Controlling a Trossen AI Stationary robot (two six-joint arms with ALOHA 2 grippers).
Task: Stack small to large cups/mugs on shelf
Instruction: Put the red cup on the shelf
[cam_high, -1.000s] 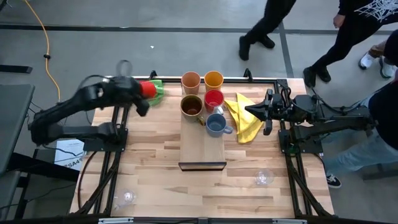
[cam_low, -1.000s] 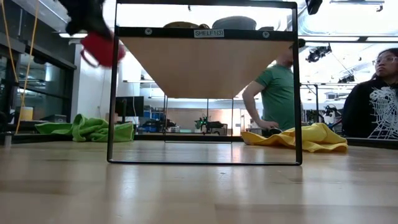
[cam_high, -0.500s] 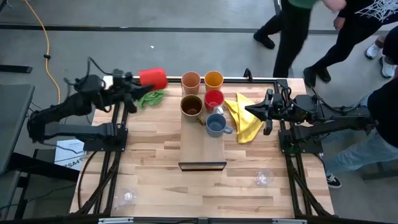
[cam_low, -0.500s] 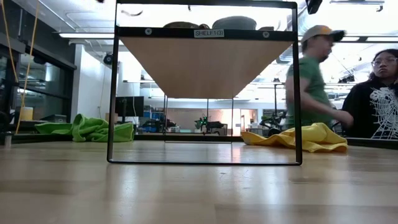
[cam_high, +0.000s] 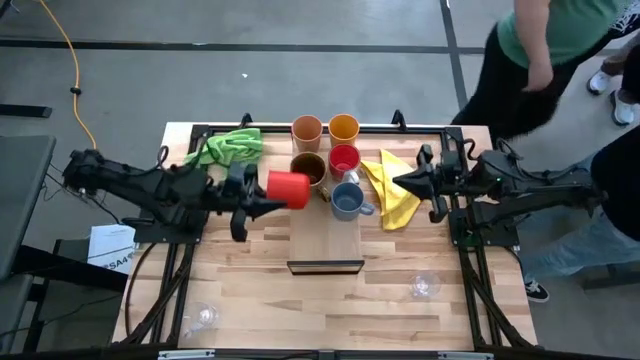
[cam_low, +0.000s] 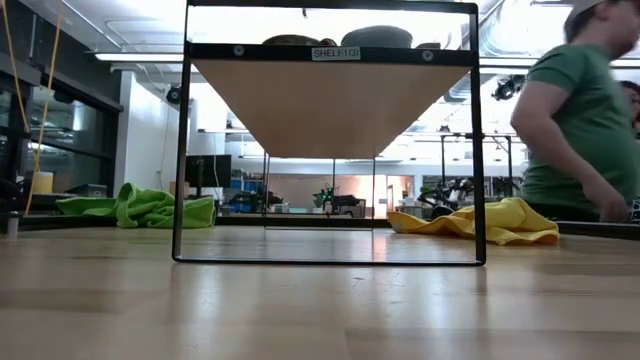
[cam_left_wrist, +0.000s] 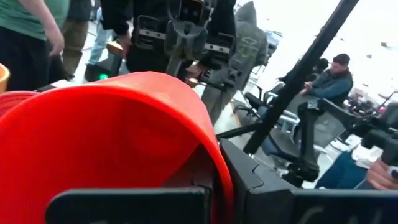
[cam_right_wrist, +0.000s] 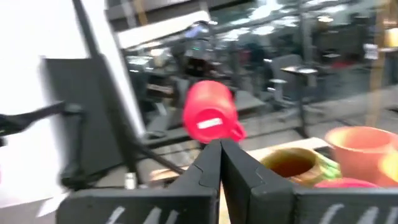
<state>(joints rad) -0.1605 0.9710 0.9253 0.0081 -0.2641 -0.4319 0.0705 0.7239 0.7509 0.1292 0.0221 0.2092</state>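
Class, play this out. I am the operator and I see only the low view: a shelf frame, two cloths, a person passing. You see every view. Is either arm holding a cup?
Observer: Yes. The left gripper holds a red mug on its side, above the shelf's left edge.
Operator: And the right arm?
Observer: The right gripper is shut and empty, above the yellow cloth.
Operator: What is on the shelf?
Observer: Five cups: peach tumbler, orange tumbler, brown mug, second red mug, blue mug.
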